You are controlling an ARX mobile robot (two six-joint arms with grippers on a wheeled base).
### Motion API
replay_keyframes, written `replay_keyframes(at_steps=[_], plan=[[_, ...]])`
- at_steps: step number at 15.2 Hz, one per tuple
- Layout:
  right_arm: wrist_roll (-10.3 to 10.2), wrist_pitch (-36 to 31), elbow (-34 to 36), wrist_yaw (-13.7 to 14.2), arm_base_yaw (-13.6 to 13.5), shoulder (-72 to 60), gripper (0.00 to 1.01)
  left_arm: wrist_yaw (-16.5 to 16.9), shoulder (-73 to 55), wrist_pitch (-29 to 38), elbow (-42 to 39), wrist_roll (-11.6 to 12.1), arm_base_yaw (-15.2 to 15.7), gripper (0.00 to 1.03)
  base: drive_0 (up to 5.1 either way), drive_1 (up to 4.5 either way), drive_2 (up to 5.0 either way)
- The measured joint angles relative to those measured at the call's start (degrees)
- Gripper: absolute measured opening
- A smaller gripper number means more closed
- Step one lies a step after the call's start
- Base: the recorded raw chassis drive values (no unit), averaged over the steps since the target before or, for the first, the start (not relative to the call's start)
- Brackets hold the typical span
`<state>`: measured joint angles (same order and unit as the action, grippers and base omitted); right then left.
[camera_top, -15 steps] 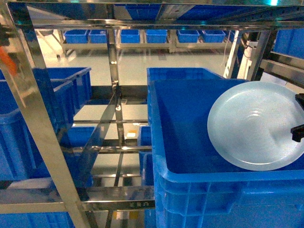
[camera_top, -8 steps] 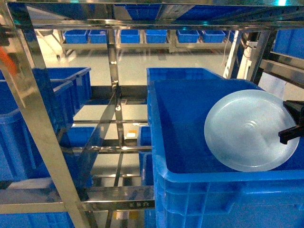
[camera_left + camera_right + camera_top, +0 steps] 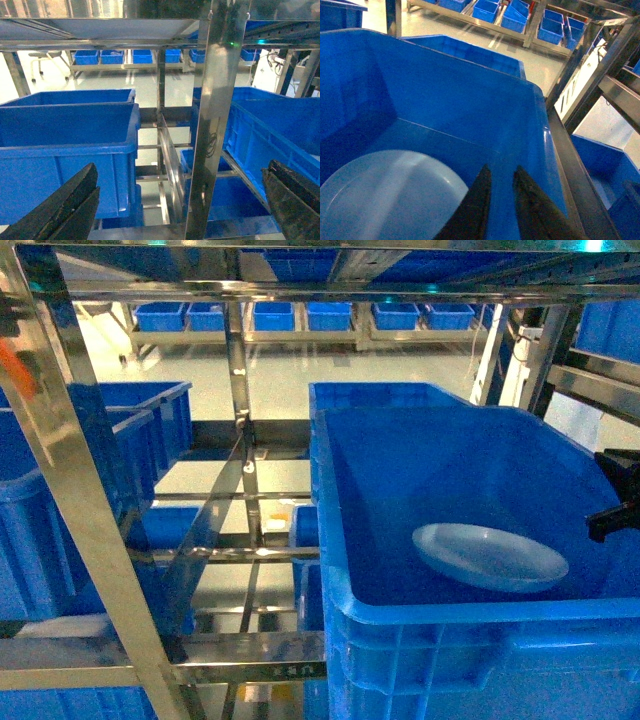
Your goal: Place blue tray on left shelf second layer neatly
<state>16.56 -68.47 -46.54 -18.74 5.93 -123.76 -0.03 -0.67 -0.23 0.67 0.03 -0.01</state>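
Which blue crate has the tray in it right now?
The big near crate on the right; the pale blue tray lies on its floor. The left crates show none.

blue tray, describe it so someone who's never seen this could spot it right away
Find the big deep-blue crate filling the right of the head view, beside the steel rack. On its floor lies the blue tray: a pale, glossy, round shallow dish, the only light, round thing among boxy saturated-blue crates.

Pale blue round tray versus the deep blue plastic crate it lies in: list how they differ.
The pale blue round tray is light, glossy, shallow and circular; the deep blue plastic crate is saturated, boxy, tall-walled and far larger. The tray lies flat inside on the crate's floor. Both are blue.
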Motion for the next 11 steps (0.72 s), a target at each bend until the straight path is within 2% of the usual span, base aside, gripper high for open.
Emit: replay_keyframes(at_steps=[7, 11], plan=[[0.0, 0.0, 0.0, 0.0, 0.0, 0.0, 0.98, 0.0, 0.0, 0.0, 0.0, 0.0, 0.0, 0.98, 0.0, 0.00, 0.0], [0.0, 0.0, 0.0, 0.0, 0.0, 0.0, 0.98, 0.0, 0.0, 0.0, 0.0, 0.0, 0.0, 0.98, 0.0, 0.00, 0.0]])
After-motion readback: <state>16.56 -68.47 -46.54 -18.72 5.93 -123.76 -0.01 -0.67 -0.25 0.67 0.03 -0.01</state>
